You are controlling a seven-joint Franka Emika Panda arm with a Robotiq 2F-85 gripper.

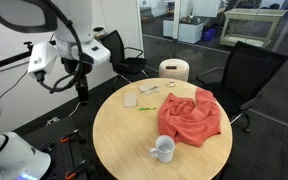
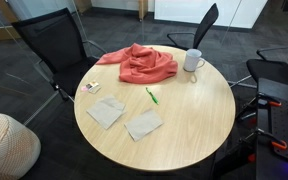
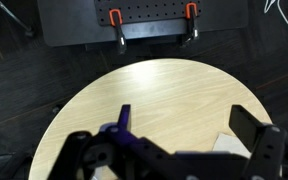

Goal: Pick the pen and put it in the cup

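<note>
The pen (image 2: 152,96) is a slim yellow-green stick lying flat near the middle of the round wooden table (image 2: 184,130); it also shows in an exterior view (image 1: 140,109). The cup, a white mug with a handle, stands near the table edge in both exterior views (image 1: 164,149) (image 2: 193,60). My gripper (image 1: 81,88) hangs at the table's edge, well away from pen and cup. In the wrist view my gripper (image 3: 189,125) is open and empty above bare tabletop. Pen and cup are out of the wrist view.
A red cloth (image 2: 139,62) lies crumpled beside the mug. Two sheets of paper (image 2: 106,112) (image 2: 144,124) and a small card (image 2: 91,88) lie near the pen. Black chairs (image 1: 246,70) and a white cylinder with tan top (image 1: 174,70) stand around the table.
</note>
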